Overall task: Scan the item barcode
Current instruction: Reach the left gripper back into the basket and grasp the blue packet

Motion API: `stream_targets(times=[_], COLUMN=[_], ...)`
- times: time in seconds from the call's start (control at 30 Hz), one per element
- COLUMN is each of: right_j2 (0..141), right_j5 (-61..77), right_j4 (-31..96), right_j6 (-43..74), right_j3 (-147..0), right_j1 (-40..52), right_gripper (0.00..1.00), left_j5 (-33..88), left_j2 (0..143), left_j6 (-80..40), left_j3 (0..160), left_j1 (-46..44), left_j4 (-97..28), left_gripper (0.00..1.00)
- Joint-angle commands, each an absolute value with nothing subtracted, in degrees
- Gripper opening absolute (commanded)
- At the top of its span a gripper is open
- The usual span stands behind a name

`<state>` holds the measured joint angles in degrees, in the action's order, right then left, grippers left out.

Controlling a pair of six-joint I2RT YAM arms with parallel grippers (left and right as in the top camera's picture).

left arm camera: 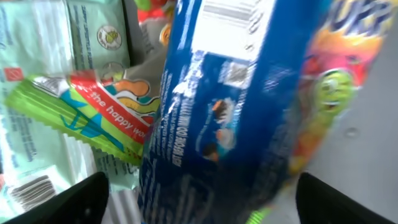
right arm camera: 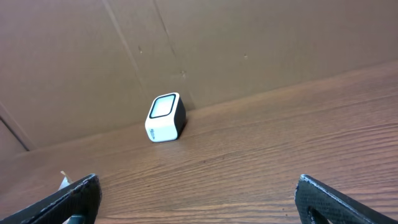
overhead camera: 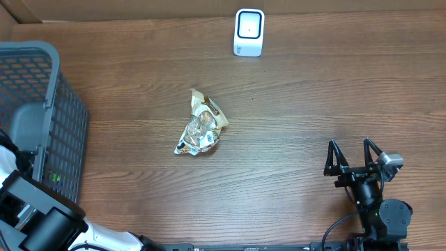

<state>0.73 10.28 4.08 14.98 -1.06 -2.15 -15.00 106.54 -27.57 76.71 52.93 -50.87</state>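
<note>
Left wrist close-up: left hand [left arm camera: 199,199] spread either side of blue packet [left arm camera: 230,112] inside basket [overhead camera: 70,132], green wrapper [left arm camera: 93,118] beside, print blurred, packet ends cut off. Overhead: right hand [overhead camera: 352,157] spread; crumpled bag [overhead camera: 201,125] at centre of worktop [overhead camera: 313,97]; scanner [overhead camera: 249,32] farthest back.

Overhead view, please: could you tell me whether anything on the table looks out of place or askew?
One crumpled snack packet lies alone mid-table, skewed, apart from the grey basket at the left edge and the white scanner at the far edge. Nothing looks spilled.
</note>
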Motion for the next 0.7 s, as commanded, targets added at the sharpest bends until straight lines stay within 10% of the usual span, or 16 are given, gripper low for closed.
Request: stream_targets(times=[0.0,0.3,0.67], right_j2=[0.2,0.2,0.2], right_j5=[10.6,10.6,10.6], right_j4=[3.8,3.7,3.7], right_j6=[15.0,15.0,15.0], right_j3=[-0.5,-0.5,-0.5], right_j1=[-1.8,-1.8,-1.8], right_gripper=[1.00,1.00,1.00], left_j5=[-17.0,-9.7,7.2], left_j2=[106.6,106.0,105.8], left_j6=[-28.7,-28.3,-22.4], left_j3=[74.1,78.3,106.8], left_j1=[53.3,53.0,47.5], left_j4=[-49.6,-51.8,-67.8], left_gripper=[0.79,0.04,0.04])
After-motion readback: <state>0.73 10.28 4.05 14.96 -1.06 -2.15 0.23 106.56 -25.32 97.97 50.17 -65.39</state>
